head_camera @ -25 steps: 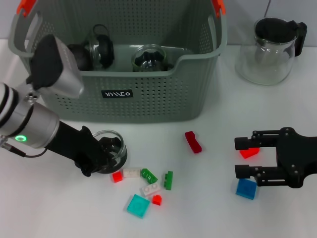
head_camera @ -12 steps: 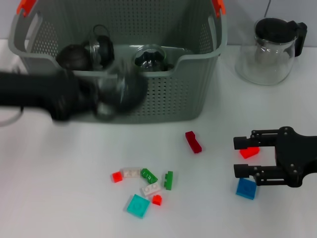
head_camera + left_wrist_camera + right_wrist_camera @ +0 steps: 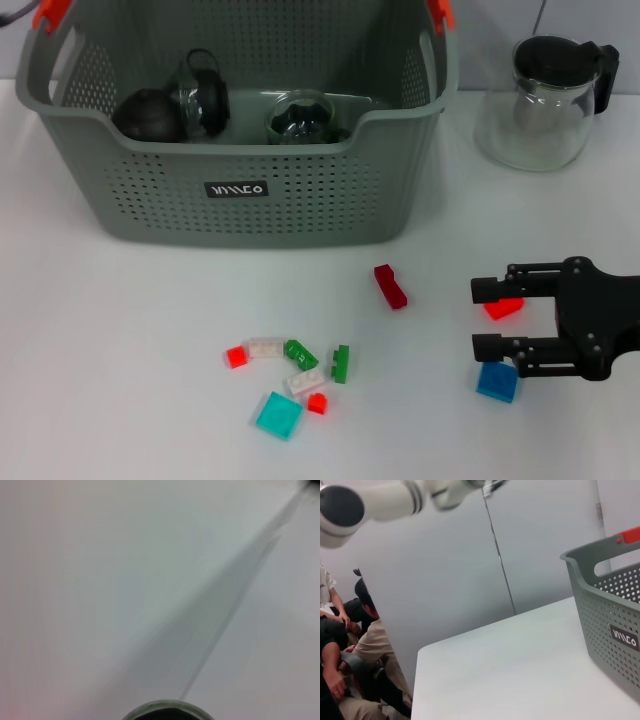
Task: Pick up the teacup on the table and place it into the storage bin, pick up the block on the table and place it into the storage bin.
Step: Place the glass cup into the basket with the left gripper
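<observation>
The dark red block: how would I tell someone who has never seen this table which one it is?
Start at the storage bin, the big grey-green perforated basket at the back of the table. Just in front of its right front corner lies the dark red block, alone on the white surface. It is long, narrow and deep red, set apart from the cluster of small blocks nearer the front.

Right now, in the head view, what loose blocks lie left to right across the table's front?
Small red block → teal square block → dark red long block → blue square block, by the right gripper.

White table [image 3: 120,330], grey wall [image 3: 445,570]
</observation>
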Motion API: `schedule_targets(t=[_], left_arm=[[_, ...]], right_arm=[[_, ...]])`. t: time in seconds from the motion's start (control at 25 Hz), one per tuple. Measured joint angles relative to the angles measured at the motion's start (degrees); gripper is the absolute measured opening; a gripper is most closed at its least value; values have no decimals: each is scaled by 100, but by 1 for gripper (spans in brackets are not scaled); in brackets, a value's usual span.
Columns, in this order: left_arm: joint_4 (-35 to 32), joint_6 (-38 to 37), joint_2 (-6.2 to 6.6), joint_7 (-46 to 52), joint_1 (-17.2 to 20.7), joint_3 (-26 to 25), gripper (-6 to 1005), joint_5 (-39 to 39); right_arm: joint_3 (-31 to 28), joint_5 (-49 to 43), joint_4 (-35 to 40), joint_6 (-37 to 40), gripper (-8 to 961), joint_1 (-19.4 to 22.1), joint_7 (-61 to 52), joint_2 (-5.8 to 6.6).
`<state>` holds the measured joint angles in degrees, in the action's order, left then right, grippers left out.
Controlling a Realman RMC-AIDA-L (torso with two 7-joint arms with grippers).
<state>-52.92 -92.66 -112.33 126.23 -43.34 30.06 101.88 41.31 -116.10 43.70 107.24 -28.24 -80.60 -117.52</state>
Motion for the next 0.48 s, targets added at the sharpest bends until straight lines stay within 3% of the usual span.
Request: schedule_targets(t=[0.2, 0.32, 0.48], left_arm=[[364, 1366, 224, 665, -883, 1019, 75, 1708], [750, 2025, 229, 970, -1320, 1623, 80, 2619], [941, 2539, 151, 1397, -1491, 2251, 87, 3503]], right_arm=[[0, -4, -25, -17, 685, 18, 5, -11], [0, -4, -48, -16, 684, 13, 6, -3], [6, -17, -49, -30, 684, -100, 0, -32]])
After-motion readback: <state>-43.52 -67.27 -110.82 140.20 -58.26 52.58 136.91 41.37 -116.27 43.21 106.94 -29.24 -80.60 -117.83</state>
